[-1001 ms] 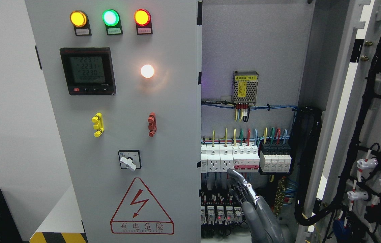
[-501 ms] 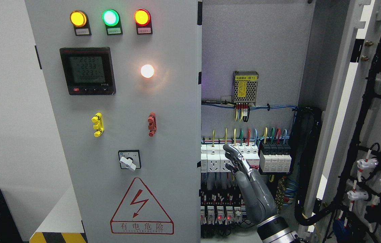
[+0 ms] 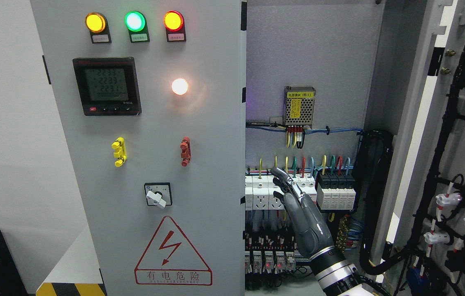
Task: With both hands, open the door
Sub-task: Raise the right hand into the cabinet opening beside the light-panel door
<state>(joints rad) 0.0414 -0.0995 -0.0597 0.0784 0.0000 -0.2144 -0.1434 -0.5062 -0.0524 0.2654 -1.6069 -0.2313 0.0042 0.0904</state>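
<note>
Grey sheet steel makes up the left cabinet door (image 3: 150,164), which is shut and fills the left half of the head view. It carries four indicator lamps (image 3: 133,22), a digital meter (image 3: 107,85), a rotary selector switch (image 3: 158,195) and a red high-voltage warning triangle (image 3: 173,250). The right cabinet door (image 3: 459,164) is swung wide open at the right of the picture, showing its inner face and black wiring harness.

I see one hand only. The right hand (image 3: 298,209) enters from the lower right and stands in the open bay, in front of the row of white circuit breakers (image 3: 282,193). Its fingers (image 3: 282,177) are extended, slightly relaxed, pointing up and a little to the left, and they grasp nothing. I cannot tell whether the fingertips touch the breakers or hang clear in front of them.

The relation that governs the next move, in my judgement: the free vertical edge (image 3: 243,164) of the shut left door lies to the left of this hand, near it, with its long axis vertical. The hand must travel left to hook that edge, and the door must then swing out toward the left.

The left arm is out of view, so the right hand is the only one I can place against that edge. No handle or latch is visible on the left door. The door bottom and the right door's outer face are cut off.
</note>
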